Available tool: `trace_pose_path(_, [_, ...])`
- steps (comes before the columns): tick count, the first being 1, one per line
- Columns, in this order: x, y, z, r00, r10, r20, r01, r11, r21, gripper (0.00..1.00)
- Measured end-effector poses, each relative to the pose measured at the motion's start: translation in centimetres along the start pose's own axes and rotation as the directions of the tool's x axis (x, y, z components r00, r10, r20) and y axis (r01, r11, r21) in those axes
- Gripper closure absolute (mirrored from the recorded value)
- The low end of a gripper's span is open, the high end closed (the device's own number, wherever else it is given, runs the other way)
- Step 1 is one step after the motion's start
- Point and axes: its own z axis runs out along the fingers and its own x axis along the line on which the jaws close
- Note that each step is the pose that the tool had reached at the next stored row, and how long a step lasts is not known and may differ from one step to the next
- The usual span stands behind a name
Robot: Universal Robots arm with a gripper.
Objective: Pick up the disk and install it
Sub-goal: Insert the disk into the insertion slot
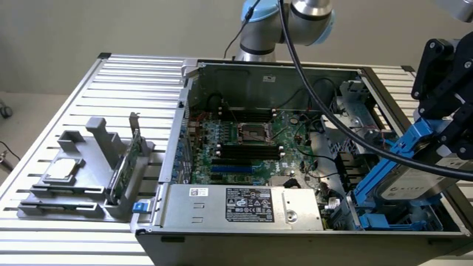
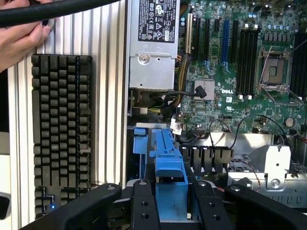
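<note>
gripper (image 2: pixel 170 211) report: my fingers are loosening on the blue carrier rail (image 2: pixel 170 167) of the disk (image 1: pixel 411 180). i hold the drive upright above the blue drive bay (image 1: pixel 402 224) at the exterior view's right end of the open computer case (image 1: pixel 273 65). by my judgement it is not seated yet.

the largest risk is the case itself. the disk hangs upright, in line with the bay, but a corner could still strike the case wall or the metal cage (image 2: pixel 268 153) beside the bay and jam rather than slide in.

next is the thick black cable (image 1: pixel 333 105) from my arm. it drapes across the open case and passes in front of the disk, so it could drag on the drive or catch the case edge and pull me off line.

a person's hand (image 2: pixel 19 40) is at a black cable above the keyboard (image 2: pixel 62 134); i cannot tell whether it grips it. a tug there, or a swing from me, could end in a knock.

smaller things are the thin wires (image 2: pixel 192 136) lying loose between the bay and the motherboard (image 2: pixel 230 72), which could get pinched under the carrier.

smallest is my hold, which is on plastic alone. the rail may flex or slip under the metal, and the drive would drop.
</note>
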Motion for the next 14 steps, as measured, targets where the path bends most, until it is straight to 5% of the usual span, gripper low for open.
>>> trace_pose_path(14, [0.11, -0.14, 0.33, 1.0000, 0.002, 0.0001, -0.002, 1.0000, 0.0001, 0.67])
